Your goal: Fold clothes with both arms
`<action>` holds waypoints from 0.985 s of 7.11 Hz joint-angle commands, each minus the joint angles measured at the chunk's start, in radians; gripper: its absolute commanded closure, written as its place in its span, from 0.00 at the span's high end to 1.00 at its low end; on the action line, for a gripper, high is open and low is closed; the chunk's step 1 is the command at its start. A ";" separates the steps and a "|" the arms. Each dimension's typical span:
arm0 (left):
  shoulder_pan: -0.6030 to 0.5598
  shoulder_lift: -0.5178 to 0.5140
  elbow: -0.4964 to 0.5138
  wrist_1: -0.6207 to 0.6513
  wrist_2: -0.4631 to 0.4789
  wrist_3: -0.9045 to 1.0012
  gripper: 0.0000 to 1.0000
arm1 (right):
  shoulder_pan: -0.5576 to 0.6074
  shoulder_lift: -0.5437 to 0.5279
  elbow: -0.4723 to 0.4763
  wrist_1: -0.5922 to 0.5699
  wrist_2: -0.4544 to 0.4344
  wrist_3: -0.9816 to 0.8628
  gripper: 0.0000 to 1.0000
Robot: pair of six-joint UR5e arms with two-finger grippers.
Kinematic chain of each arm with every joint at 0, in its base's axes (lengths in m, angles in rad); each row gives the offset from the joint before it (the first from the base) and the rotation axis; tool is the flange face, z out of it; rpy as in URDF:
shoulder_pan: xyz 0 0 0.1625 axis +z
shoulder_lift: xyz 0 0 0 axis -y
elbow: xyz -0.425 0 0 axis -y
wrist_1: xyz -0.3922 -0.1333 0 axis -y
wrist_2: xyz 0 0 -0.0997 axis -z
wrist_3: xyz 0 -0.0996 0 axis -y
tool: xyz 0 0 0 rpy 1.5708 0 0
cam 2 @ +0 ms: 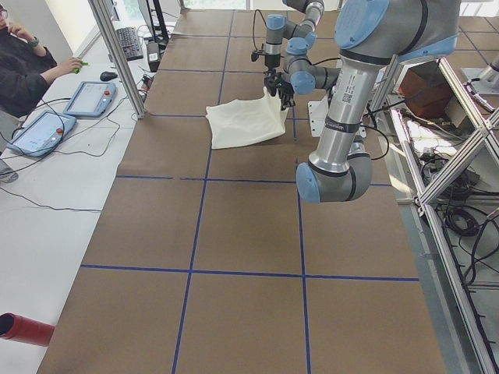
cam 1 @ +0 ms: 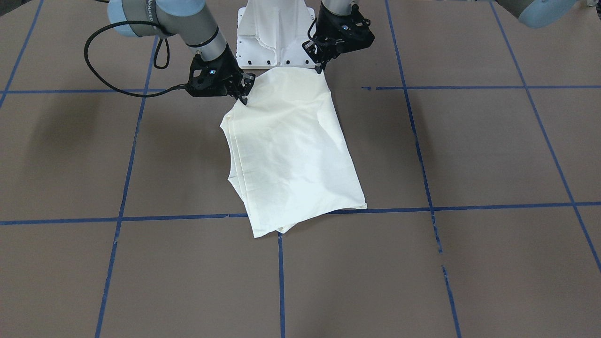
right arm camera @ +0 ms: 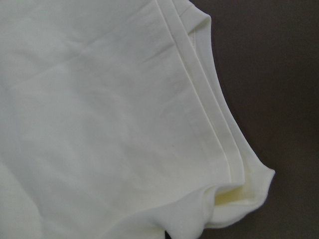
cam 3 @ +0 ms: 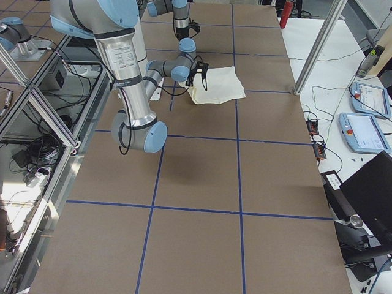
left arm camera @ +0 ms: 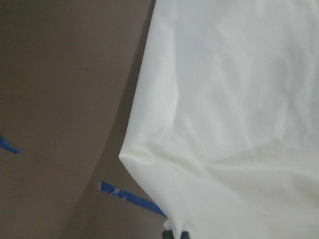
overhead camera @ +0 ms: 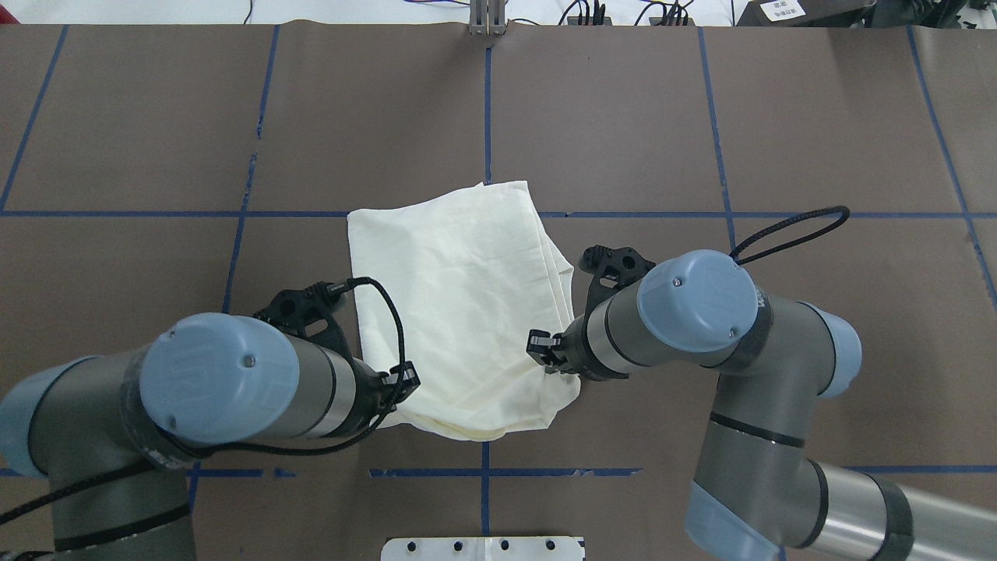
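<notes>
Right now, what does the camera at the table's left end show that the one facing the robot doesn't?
Only the left-end view shows a person beside the table, two tablets and a red cylinder. Only the facing view shows layered hems along one side of the shirt. Both show that cream shirt on the brown table, with the left gripper and right gripper at its robot-side corners.

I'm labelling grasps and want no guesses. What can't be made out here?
Shirt: any print and the sleeves, folded inside or underneath in every view.
Left hand: fingers mostly cut off by the left wrist view's bottom edge; overhead, its own arm covers them.
Right hand: likewise in the right wrist view; too small in both side views.
</notes>
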 commanded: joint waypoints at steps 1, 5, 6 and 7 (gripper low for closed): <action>-0.152 -0.011 0.055 -0.020 -0.037 0.123 0.00 | 0.118 0.160 -0.199 0.020 0.068 -0.022 0.00; -0.298 -0.118 0.441 -0.302 -0.039 0.190 0.00 | 0.228 0.374 -0.637 0.227 0.126 -0.041 0.00; -0.334 -0.120 0.475 -0.341 -0.037 0.238 0.00 | 0.228 0.379 -0.663 0.227 0.126 -0.041 0.00; -0.339 -0.120 0.517 -0.400 -0.033 0.244 0.00 | 0.225 0.382 -0.674 0.228 0.123 -0.056 0.99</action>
